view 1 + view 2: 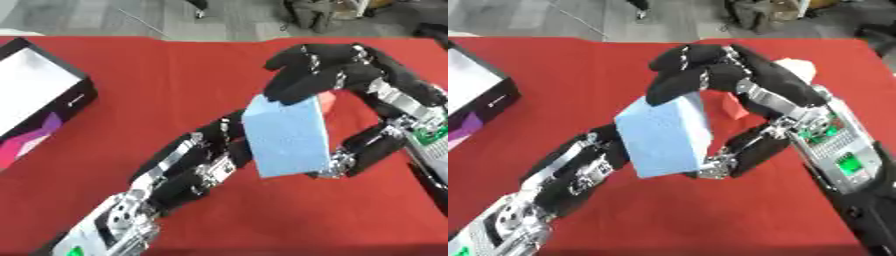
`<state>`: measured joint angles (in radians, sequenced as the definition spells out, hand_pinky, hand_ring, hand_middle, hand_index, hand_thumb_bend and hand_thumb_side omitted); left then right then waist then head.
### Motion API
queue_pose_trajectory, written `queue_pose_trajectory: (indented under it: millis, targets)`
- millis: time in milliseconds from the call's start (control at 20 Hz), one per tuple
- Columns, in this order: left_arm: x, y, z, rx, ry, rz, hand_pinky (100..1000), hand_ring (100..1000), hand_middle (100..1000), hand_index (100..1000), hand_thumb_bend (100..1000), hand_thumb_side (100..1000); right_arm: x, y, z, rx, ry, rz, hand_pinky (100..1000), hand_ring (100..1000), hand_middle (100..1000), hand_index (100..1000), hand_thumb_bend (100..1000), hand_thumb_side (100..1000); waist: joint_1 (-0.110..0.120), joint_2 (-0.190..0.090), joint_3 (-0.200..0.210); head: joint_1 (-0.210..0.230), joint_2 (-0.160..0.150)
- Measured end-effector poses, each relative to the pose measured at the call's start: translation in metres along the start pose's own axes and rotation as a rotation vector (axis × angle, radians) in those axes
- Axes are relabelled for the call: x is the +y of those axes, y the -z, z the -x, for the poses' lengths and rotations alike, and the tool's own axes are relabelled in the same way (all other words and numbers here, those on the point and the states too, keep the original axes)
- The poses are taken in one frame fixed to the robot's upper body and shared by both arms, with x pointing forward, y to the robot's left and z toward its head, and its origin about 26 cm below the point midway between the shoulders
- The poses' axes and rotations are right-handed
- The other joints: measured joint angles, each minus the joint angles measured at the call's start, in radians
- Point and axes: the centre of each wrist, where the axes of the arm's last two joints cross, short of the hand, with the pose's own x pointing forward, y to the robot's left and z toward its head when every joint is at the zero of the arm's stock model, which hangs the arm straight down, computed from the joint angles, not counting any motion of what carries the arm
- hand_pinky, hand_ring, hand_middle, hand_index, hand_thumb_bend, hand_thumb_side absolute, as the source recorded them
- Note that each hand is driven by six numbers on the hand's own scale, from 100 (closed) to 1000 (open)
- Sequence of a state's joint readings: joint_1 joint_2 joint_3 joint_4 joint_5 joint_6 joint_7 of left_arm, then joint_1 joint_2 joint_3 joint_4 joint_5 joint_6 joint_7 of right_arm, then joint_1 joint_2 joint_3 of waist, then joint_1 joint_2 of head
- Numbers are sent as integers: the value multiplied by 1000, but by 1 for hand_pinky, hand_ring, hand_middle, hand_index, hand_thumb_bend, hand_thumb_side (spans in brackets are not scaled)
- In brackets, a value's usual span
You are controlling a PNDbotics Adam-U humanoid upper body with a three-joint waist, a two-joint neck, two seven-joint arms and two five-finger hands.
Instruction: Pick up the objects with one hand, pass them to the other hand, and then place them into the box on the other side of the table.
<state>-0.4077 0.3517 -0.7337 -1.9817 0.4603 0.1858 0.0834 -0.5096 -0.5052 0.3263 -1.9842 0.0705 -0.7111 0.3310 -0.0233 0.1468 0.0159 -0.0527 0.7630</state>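
Observation:
A light blue foam block point(289, 137) hangs tilted above the middle of the red table point(175, 70). My right hand point(767, 82) comes in from the right and is shut on it, with fingers curled over the block's top edge and the thumb under its lower right corner. Reaching up from the lower left, my left hand point(188, 165) has fairly straight fingers lying against the block's left side and behind it. The black box point(39, 95) with a white inside stands at the table's left edge.
Just behind the block, partly hidden by my right hand, a small red thing point(732, 106) lies on the cloth. A white thing point(800, 65) sits further right. Grey floor lies beyond the table's far edge.

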Motion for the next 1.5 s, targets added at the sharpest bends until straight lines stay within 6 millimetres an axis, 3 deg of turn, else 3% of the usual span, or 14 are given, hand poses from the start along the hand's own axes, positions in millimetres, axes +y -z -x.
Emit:
queue_pose_trajectory:
  millis: [350,850,1500]
  targets:
    - [2,-1,0,-40,-19,13,1000,1000,1000,777,385,519,-3,-3,0,18,-16,25,815,626,407,712,108,107,1,0,-1,-3,0]
    - [4,-1,-1,-87,-62,30,1000,1000,1000,785,429,571,-3,-4,0,32,-21,25,819,624,404,710,103,110,1,0,-1,-10,0]
    - [1,4,-5,-79,-84,44,1000,1000,1000,788,415,596,3,3,0,14,-8,-5,821,623,401,708,100,116,3,0,1,-11,1]
